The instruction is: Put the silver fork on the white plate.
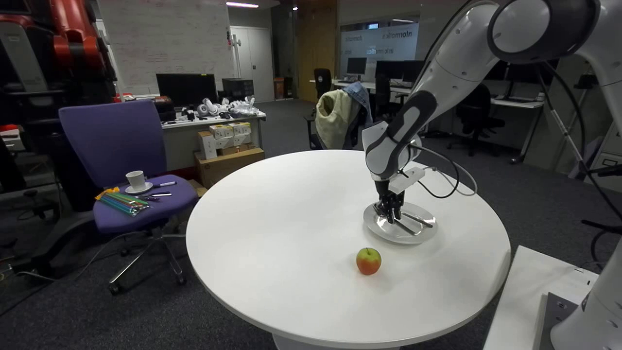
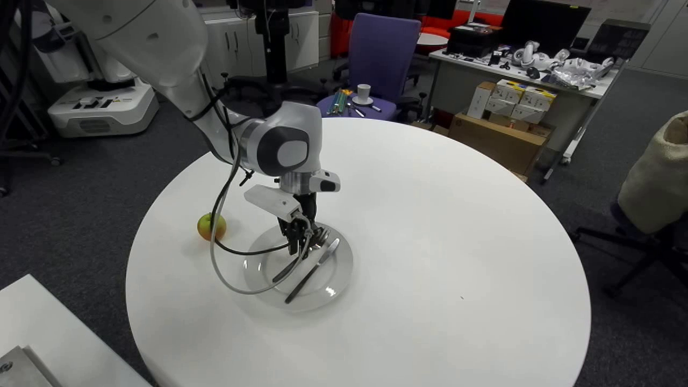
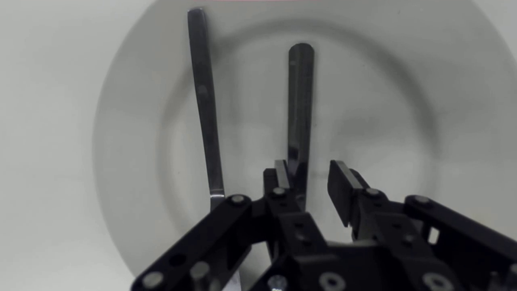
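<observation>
In an exterior view the arm (image 1: 457, 63) is slanting down from the upper right, its pincer (image 3: 310, 178) pointing downward, low over the white plate (image 2: 330, 280). The pincer is hanging released; in the wrist view its fingers (image 3: 339, 186) are standing apart, the handle of the silver fork (image 3: 300, 97) running between them. The fork is lying on the plate beside a knife (image 3: 205, 97).

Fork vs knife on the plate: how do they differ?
The fork has tines; the knife has a flat blade. In the wrist view, the fork's handle looks wider than the knife's. There, the fork also shows between the parted jaws of the gripper, while the knife lies outside them. Both look metallic and lie on the white plate, roughly parallel.
</observation>
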